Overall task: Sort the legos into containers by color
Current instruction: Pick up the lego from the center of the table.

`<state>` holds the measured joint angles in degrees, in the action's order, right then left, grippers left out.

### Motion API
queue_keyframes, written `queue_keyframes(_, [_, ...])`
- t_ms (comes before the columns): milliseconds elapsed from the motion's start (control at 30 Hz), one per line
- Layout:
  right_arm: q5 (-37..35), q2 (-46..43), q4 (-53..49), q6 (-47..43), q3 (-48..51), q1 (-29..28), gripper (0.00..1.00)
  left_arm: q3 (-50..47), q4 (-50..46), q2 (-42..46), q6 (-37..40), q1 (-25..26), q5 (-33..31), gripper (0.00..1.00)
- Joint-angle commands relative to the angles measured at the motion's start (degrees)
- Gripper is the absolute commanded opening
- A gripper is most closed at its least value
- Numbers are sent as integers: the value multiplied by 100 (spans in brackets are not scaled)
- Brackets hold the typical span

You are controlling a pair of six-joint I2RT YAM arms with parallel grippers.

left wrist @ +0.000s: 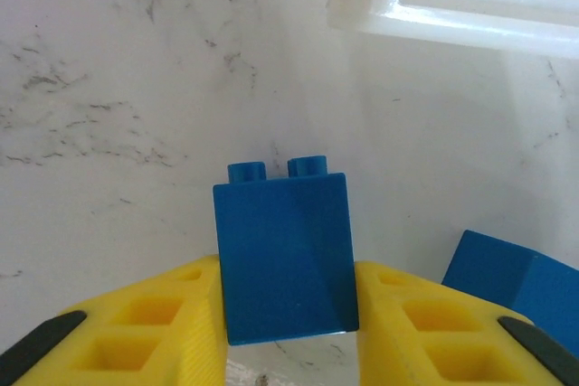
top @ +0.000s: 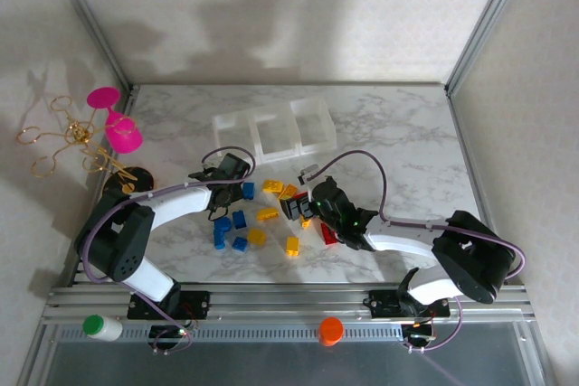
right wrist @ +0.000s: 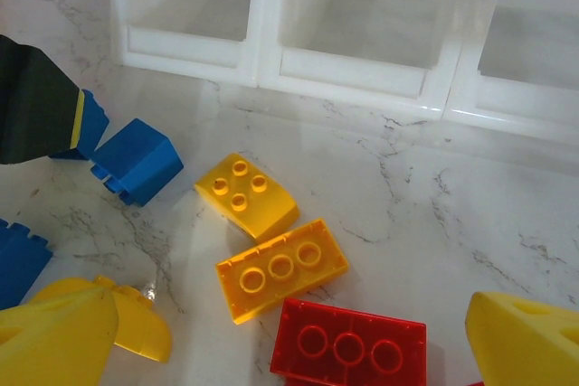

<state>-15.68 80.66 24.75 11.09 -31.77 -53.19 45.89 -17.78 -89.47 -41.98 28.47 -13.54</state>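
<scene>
Between the yellow fingers of the left gripper [left wrist: 288,282] stands a blue brick [left wrist: 282,241], studs pointing away from the wrist. Both its sides touch the fingers, so I judge it gripped. The bins [left wrist: 452,6] lie just ahead, slightly right. This arm, stretched low over the table [top: 407,133], is nearer to them. The right gripper [right wrist: 289,332] hangs wide open above a red brick [right wrist: 362,354].

Robotics lab test cell: aluminium framing [top: 90,24] and white wall panels [top: 271,15] rise beyond the left gripper [top: 241,183], enclosing a marble-patterned table [top: 398,133] with bolted-down arms [top: 172,205].
</scene>
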Motion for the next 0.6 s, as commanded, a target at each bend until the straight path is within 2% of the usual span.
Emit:
queue_keyframes(0, [-206,72,200,-63,-63,-87,99,104,-93,-57,49,36,-160,35])
queue_keyframes(400, [-100,-319,254,178,23,-65,99,213,-638,1105,197,37,-298,34])
queue_keyframes(567, [93,-304,-135,348,-418,61,99,983,-644,865,552,-93,-451,35])
